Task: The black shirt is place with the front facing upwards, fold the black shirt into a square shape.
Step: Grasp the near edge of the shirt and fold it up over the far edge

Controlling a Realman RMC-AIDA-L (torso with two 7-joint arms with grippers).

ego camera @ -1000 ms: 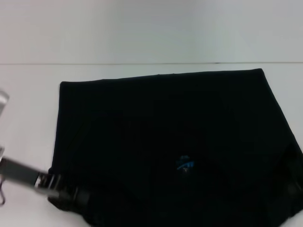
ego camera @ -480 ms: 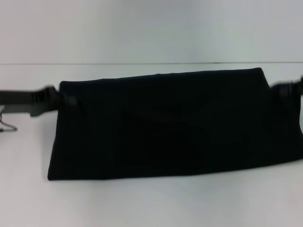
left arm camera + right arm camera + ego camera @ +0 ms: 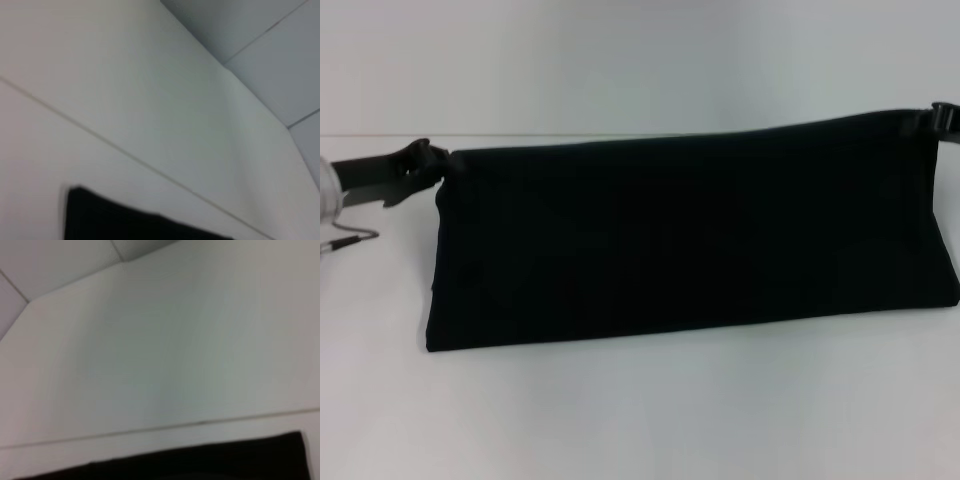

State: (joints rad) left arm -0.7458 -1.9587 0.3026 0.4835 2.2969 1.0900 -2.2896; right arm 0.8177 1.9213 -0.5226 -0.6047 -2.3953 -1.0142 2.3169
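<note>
On the white worktop [image 3: 640, 420], head view:
Item: black shirt [image 3: 690, 240], a long dark band, its near edge lying on the worktop and its far edge lifted and stretched taut.
Left tool [image 3: 432, 160]: at the shirt's far left corner, pressed together on the cloth there.
Right tool [image 3: 932, 118]: at the shirt's far right corner, higher than the left one, pinching the cloth; only partly in view at the picture's edge.
Wrist views: each shows a strip of the black shirt [image 3: 125, 220] [image 3: 200, 460] against pale surfaces; neither shows its own tool.
Step in hand (judged): carrying a held edge across to make a fold.
Doing it well: keep both corners level and equally taut, since the right one rides higher; lay the held edge square to the resting edge before letting go, so no slack bunches in the middle.
Risk: uneven tension could skew the fold.
</note>
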